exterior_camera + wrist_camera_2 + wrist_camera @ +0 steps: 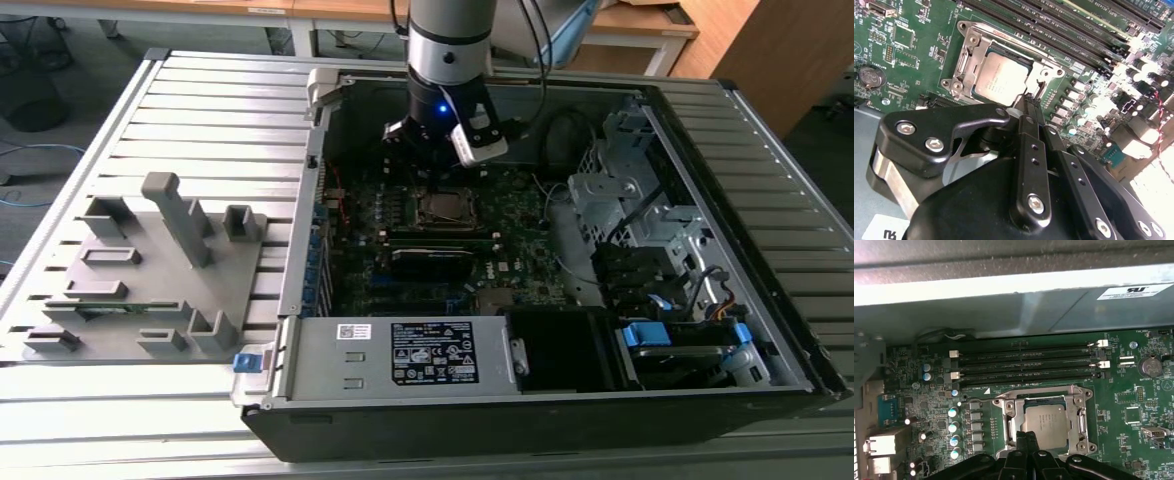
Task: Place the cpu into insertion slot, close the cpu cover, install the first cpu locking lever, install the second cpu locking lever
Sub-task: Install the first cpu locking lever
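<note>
The cpu (1046, 425) lies seated in the insertion slot (1021, 412), lower centre of the first wrist view, framed by the cpu cover (1081, 422). I judge it light, rigid and fragile underneath; take it by the edges only. The gripper (1026, 437) has its fingers together beside the cover.

The cpu (1049, 424) lies framed by the flat cpu cover (1081, 420), the gripper (1027, 436) pinched together over its edge.

The computer case (310, 210) lies open on top, leaving the hand (427, 162) a free drop onto the insertion slot (441, 208). Memory slots (1029, 365) crowd just beside it, the power supply (400, 352) beyond them; the drive cage (627, 190) and loose cables (561, 125) fence the exterior view's right.
</note>
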Controlling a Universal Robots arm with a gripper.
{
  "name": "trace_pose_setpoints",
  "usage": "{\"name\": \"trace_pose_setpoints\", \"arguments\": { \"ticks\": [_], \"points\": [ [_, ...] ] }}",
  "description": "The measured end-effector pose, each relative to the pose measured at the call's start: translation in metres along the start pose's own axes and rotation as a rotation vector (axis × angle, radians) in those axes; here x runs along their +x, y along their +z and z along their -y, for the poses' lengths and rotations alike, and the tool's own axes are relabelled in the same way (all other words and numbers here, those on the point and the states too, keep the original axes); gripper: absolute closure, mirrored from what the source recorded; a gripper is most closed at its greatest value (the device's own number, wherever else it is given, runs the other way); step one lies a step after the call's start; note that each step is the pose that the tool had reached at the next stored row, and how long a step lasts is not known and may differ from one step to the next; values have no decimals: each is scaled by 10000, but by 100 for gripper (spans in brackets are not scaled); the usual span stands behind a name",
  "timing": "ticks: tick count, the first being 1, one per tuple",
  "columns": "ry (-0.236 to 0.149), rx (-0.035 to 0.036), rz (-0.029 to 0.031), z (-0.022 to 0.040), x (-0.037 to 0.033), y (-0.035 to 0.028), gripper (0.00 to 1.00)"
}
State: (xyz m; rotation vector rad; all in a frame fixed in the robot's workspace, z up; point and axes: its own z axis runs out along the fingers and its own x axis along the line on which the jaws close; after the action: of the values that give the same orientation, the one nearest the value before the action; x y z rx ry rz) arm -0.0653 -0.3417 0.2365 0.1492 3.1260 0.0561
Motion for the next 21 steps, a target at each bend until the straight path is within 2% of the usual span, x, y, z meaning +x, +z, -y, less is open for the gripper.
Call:
{"name": "trace_pose_setpoints", "arguments": {
  "ticks": [7, 13, 21],
  "points": [
    [0, 0, 0, -3, -1, -87, 89],
    [0, 0, 0, -3, 3, -95, 89],
    [0, 0, 9, 11, 148, -93, 89]
  ]
}}
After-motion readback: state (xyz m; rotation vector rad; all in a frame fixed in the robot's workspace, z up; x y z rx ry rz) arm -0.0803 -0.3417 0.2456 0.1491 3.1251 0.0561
